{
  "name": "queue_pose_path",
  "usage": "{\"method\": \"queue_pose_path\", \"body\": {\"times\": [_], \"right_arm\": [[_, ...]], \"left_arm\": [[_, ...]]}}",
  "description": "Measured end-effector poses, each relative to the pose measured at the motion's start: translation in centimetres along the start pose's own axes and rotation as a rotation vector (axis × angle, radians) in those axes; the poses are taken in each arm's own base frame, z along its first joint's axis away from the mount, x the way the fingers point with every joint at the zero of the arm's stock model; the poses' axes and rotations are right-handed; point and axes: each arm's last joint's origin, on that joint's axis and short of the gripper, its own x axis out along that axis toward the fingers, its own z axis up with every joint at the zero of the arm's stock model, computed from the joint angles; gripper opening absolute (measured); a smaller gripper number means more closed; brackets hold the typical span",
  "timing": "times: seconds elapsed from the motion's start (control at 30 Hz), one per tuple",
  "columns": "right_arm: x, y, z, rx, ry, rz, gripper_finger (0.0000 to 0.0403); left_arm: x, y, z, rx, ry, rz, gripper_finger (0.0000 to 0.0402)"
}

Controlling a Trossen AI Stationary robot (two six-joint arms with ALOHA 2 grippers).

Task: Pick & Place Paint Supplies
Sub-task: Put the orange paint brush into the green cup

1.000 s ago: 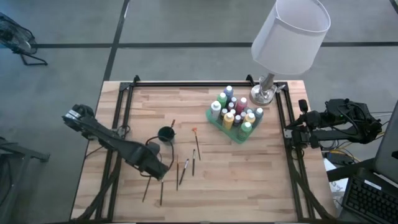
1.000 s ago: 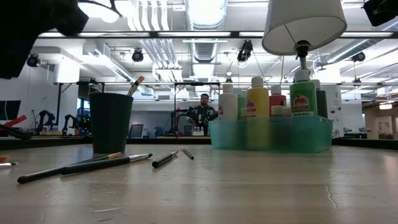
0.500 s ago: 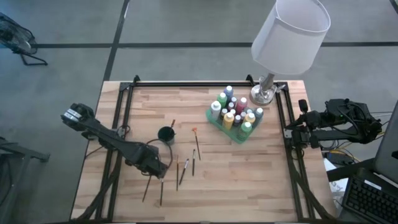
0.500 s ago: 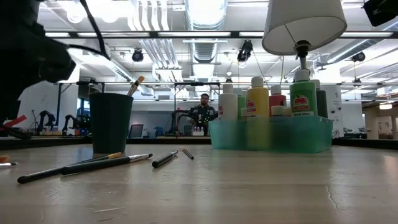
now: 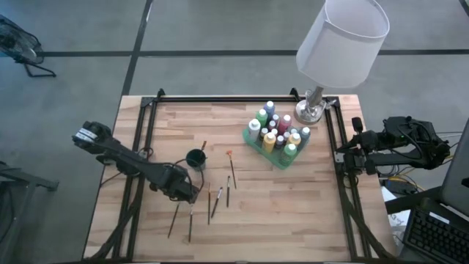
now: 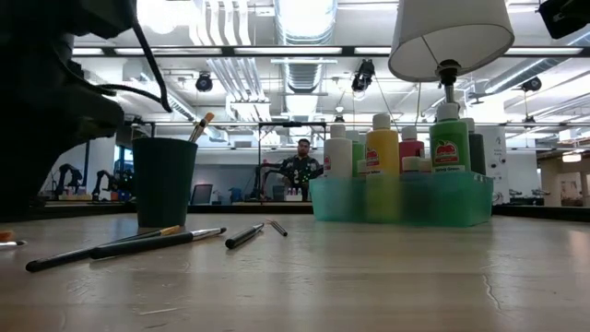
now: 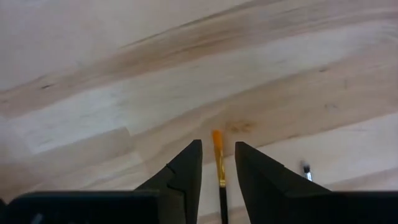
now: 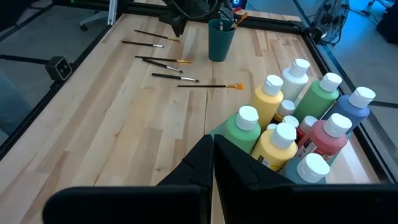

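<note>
Several thin brushes (image 5: 218, 202) lie flat on the wooden table, near its left front. One more brush stands in the dark green cup (image 5: 196, 158). The paint bottles (image 5: 278, 132) stand in the green tray (image 8: 217, 134) at the far right. My left gripper (image 5: 189, 196) points straight down, low over one brush. In the left wrist view this gripper (image 7: 217, 148) is open, a finger on either side of the brush's orange-tipped end (image 7: 217, 143), and no touch shows. My right gripper (image 8: 212, 140) is shut, beside the table's right edge.
A lamp (image 5: 314, 103) with a white shade stands at the far right corner, behind the tray. Black frame rails (image 5: 146, 132) run along the table's left, right and far sides. Bare wood (image 5: 293, 213) lies at the near right.
My left gripper has come down toward the table over the leftmost brushes, its arm sinking lower in the low view. The brushes, cup and tray have stayed in place.
</note>
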Motion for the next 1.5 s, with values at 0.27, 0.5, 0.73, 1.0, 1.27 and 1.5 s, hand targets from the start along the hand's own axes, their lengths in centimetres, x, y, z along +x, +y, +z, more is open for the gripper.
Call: {"method": "queue_pose_path", "body": {"times": [0.27, 0.5, 0.73, 1.0, 1.27, 1.5], "right_arm": [[0.0, 0.0, 0.0, 0.0, 0.0, 0.0, 0.0008], [0.0, 0.0, 0.0, 0.0, 0.0, 0.0, 0.0008], [0.0, 0.0, 0.0, -0.001, 0.0, 0.0, 0.0008], [0.0, 0.0, 0.0, -0.001, 0.0, 0.0, 0.0008], [0.0, 0.0, 0.0, -0.001, 0.0, 0.0, 0.0008], [0.0, 0.0, 0.0, -0.001, 0.0, 0.0, 0.0008]], "left_arm": [[0.6, 0.1, 0.2, -0.002, 0.01, -0.019, 0.0101], [1.2, -0.1, 0.3, -0.002, 0.001, 0.003, 0.0101], [2.6, -0.8, 0.2, 0.029, 0.037, 0.044, 0.0101], [2.6, -1.0, 0.2, 0.053, 0.034, 0.051, 0.0094], [2.7, -1.1, 0.2, 0.054, 0.03, 0.039, 0.0045], [2.7, -1.2, 0.2, 0.054, 0.028, 0.033, 0.0006]]}}
